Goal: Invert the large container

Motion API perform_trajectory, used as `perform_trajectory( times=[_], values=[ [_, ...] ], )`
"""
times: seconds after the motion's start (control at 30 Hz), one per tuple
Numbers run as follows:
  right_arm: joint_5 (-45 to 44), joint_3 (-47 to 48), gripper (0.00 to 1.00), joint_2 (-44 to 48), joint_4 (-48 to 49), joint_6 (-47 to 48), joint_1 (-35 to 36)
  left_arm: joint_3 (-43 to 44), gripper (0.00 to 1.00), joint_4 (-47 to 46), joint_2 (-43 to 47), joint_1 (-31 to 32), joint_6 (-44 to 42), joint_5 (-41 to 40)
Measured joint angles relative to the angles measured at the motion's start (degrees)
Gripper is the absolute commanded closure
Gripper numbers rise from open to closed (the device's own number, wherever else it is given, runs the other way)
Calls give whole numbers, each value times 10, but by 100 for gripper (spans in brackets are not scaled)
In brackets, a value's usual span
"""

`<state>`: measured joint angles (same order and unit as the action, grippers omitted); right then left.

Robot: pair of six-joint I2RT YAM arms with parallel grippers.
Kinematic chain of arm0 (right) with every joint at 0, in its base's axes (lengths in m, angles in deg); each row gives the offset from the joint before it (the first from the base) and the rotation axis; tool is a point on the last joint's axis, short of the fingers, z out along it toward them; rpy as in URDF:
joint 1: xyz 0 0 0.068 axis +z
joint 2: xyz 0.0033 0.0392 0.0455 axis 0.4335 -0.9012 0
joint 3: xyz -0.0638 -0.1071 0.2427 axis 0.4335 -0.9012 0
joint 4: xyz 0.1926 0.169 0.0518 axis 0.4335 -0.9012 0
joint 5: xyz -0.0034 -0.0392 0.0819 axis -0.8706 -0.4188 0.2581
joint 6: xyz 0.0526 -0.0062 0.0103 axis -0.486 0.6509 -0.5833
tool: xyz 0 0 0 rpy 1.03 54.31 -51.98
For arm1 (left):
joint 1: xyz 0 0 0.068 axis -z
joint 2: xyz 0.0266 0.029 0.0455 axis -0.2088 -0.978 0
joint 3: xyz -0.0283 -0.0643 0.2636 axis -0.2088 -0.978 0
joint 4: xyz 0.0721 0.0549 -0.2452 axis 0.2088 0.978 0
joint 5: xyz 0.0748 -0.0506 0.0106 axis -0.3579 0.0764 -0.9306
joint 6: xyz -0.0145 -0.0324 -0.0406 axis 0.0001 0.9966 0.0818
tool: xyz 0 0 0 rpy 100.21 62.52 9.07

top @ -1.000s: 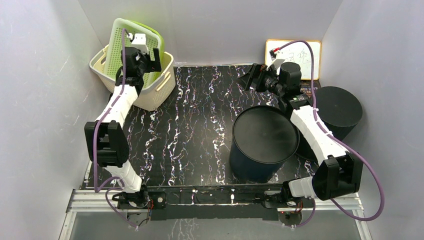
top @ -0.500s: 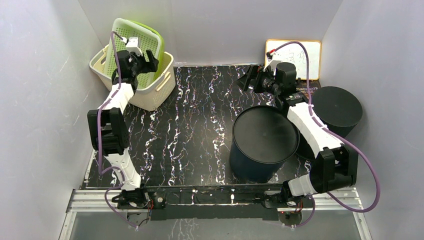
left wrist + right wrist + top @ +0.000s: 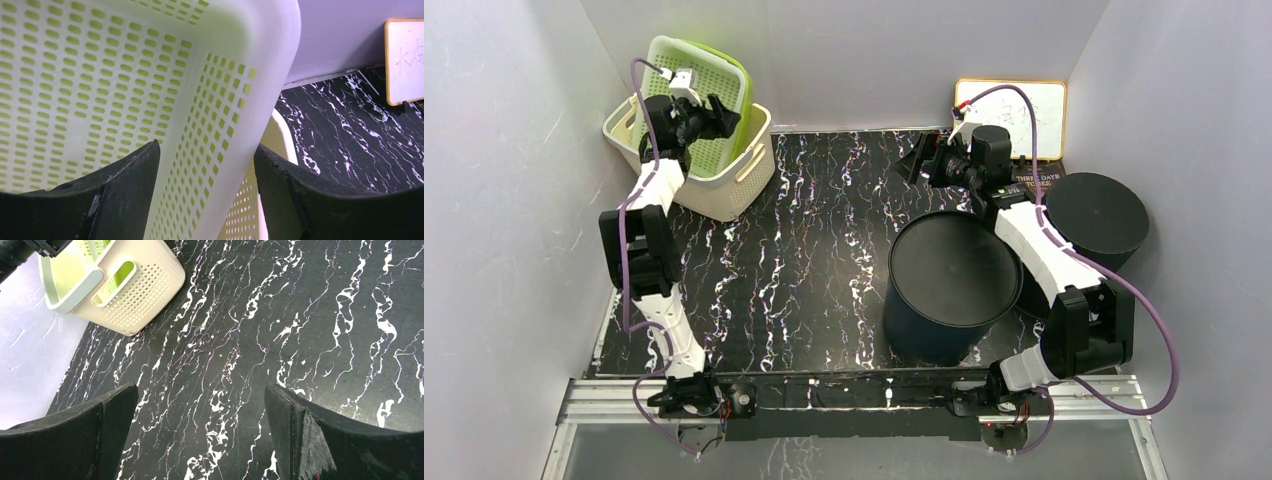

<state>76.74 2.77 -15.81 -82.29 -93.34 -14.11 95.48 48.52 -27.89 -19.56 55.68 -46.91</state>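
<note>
A large dark round container [image 3: 949, 285] stands on the black marbled table at the right front; I cannot tell which way up it is. A cream perforated basket [image 3: 742, 178] sits at the back left, also in the right wrist view [image 3: 135, 300]. A light green perforated basket [image 3: 709, 70] stands on edge in it. My left gripper [image 3: 712, 112] is open, its jaws astride the green basket's wall [image 3: 220, 100], midway point [image 3: 206, 152]. My right gripper [image 3: 921, 160] is open and empty over bare table [image 3: 200, 390], behind the dark container.
A second black round container [image 3: 1099, 215] stands at the right, beside the right arm. A whiteboard [image 3: 1014, 112] leans on the back wall, seen also in the left wrist view [image 3: 405, 60]. Grey walls close in both sides and the back.
My left arm has shifted slightly, turning its gripper at the green basket's right edge. My right gripper has come down slightly. The dark containers have not moved.
</note>
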Motion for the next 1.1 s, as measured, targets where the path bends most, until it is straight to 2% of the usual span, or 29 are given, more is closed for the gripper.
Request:
perform_trajectory(
  times=[0.2,0.3,0.5,0.53,0.6,0.7,1.1],
  values=[
    [0,0,2,-10,0,0,0,32,32,-4,-42,0,11,35],
    [0,0,2,-10,0,0,0,37,37,-4,-56,1,16,44],
    [0,0,2,-10,0,1,0,38,69,-4,-61,3,22,63],
    [0,0,2,-10,0,1,0,38,77,-5,-61,4,19,66],
    [0,0,2,-10,0,1,0,38,99,-8,-58,5,5,66],
    [0,0,2,-10,1,1,0,34,100,-22,-43,3,-31,54],
    [1,-11,2,-11,14,1,0,-60,100,11,93,-2,-49,-22]
  ],
)
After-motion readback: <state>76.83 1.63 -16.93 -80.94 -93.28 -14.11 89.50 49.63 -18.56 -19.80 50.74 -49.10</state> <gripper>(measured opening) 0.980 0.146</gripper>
